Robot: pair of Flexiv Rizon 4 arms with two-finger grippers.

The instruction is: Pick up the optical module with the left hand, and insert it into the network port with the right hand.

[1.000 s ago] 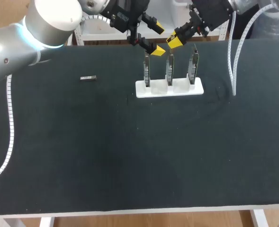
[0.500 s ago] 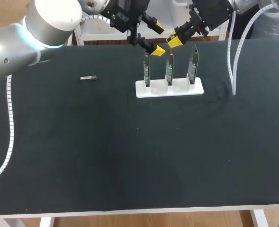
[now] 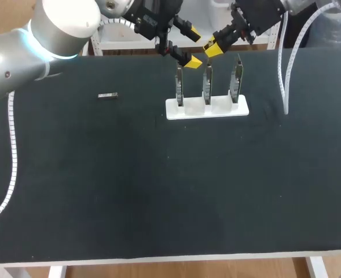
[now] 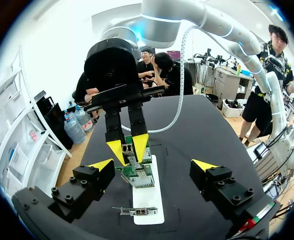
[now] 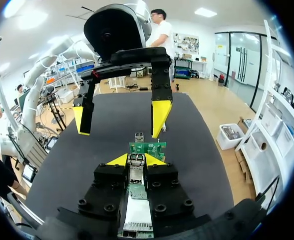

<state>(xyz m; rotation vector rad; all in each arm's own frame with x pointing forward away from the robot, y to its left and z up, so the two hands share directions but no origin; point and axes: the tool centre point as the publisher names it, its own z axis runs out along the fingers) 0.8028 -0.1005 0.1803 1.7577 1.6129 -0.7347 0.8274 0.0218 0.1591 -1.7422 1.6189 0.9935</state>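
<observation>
Two grippers hang above the white board stand [image 3: 206, 109].
A loose module [image 3: 107, 95] lies on the black table [image 3: 158, 191], well apart from the stand; beyond, the right gripper [image 5: 136, 160] pinches an optical module [image 5: 136, 172] over the middle board [image 3: 207, 81], while the left gripper [image 4: 152, 164] stands with fingers spread wide.

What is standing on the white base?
Three boards stand upright in a row on the base. The right gripper, shut on a module, hides part of the board below it in its wrist view.
</observation>
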